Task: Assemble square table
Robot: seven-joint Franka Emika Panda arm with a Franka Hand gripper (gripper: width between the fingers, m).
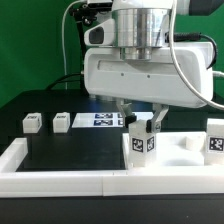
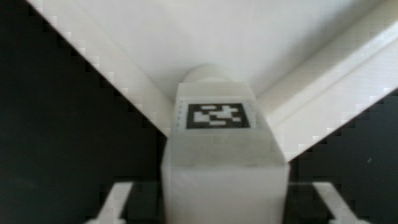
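My gripper (image 1: 142,122) is shut on a white tagged leg block (image 1: 142,143) and holds it upright at the near corner of the white square table slab (image 1: 186,152), on the exterior view's right. In the wrist view the leg (image 2: 217,115) sits between my fingers (image 2: 125,202), with my gripper (image 2: 222,205) over the slab's corner (image 2: 196,40). I cannot tell whether the leg touches the slab. Two loose leg blocks (image 1: 33,122) (image 1: 62,122) lie at the back on the exterior view's left. Another tagged leg (image 1: 215,140) stands at the far right.
The long white U-shaped border wall (image 1: 110,182) runs along the front and both sides. The marker board (image 1: 100,120) lies flat behind the gripper. The black table surface (image 1: 70,150) spreads between the wall and the loose legs.
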